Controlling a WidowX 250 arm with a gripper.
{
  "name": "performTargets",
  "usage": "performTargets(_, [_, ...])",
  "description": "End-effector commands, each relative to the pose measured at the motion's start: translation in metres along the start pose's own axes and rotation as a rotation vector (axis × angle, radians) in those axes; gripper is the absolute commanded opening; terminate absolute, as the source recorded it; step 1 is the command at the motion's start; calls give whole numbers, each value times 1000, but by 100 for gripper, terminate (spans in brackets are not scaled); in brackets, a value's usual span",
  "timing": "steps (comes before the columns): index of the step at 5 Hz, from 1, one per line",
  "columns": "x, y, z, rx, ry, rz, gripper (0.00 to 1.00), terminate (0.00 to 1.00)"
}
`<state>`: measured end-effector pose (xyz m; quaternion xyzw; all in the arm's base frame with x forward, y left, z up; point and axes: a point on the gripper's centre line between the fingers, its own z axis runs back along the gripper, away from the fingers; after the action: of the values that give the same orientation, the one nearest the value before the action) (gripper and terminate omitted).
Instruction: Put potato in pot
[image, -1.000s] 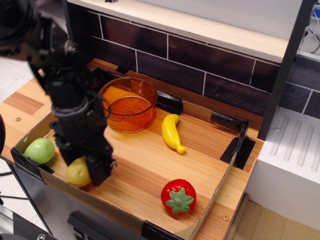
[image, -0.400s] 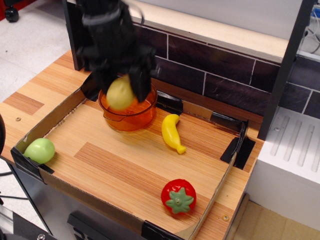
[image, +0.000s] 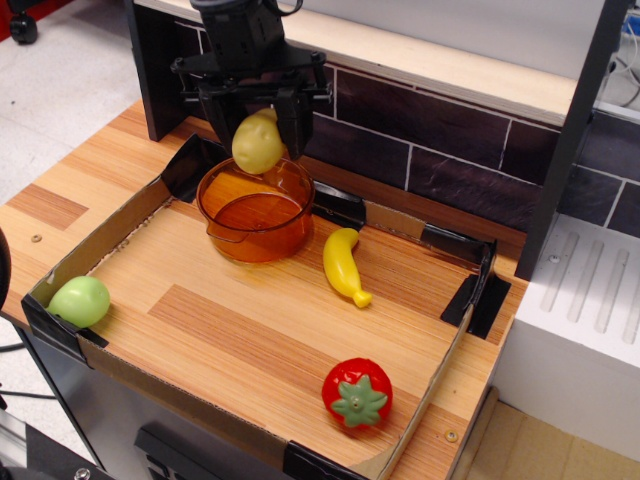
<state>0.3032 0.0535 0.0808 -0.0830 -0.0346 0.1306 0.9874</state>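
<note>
The yellow lumpy potato (image: 258, 143) hangs between the two black fingers (image: 296, 125) of my gripper (image: 257, 135). The gripper is shut on it and holds it in the air just above the far rim of the pot (image: 256, 210). The pot is round, transparent orange, and stands on the wooden tray floor at the back left. I see nothing inside it. The arm comes down from the top of the view, in front of the dark tiled wall.
A cardboard-walled wooden tray (image: 250, 340) holds a yellow banana (image: 343, 264) right of the pot, a red tomato (image: 357, 393) near the front and a green round fruit (image: 79, 300) in the front left corner. A dark tiled wall (image: 420, 140) stands behind.
The gripper took the potato at the tray's front left, lifted it and carried it back to the pot. Since the last frame it has risen a little and moved slightly right.
</note>
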Motion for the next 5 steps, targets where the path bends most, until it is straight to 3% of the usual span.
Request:
performTargets(1, [15,21,4,34,-47,-13,0,0])
performTargets(2, [9,18,-2,69,-46,-16,100,0])
performTargets(3, [6,13,2,51,-19,-27,100,0])
performTargets(4, [0,9,13,29,-62,-42,100,0])
performTargets(5, [-9,-3,33,6,-63,-80,100,0])
